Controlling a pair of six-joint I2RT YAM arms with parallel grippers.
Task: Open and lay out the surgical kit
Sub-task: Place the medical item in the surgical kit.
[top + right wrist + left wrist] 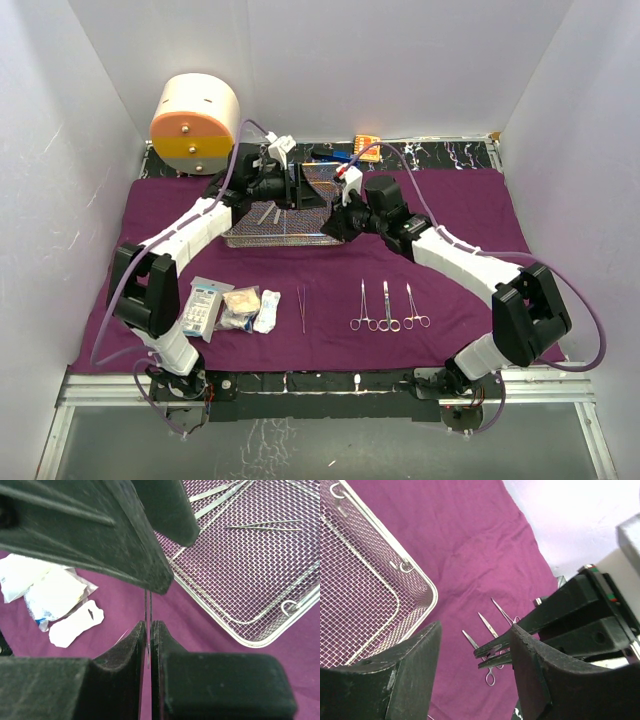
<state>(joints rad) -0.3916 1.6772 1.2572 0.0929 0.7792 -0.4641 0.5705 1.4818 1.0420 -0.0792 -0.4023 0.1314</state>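
Meeting over the wire-mesh tray [285,232] on the purple wrap [470,215], both arms work behind the laid-out forceps [388,318] and packets [203,306]. Left wrist: the left gripper [475,630] stands spread and empty, tray to its left. Right wrist: the right gripper [149,626] pinches a thin steel instrument [148,605] edge-on, likely for laying out; the left gripper crowds just above it.

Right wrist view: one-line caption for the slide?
Right gripper shut on a thin steel instrument, above mesh tray and gauze packets on the purple wrap.
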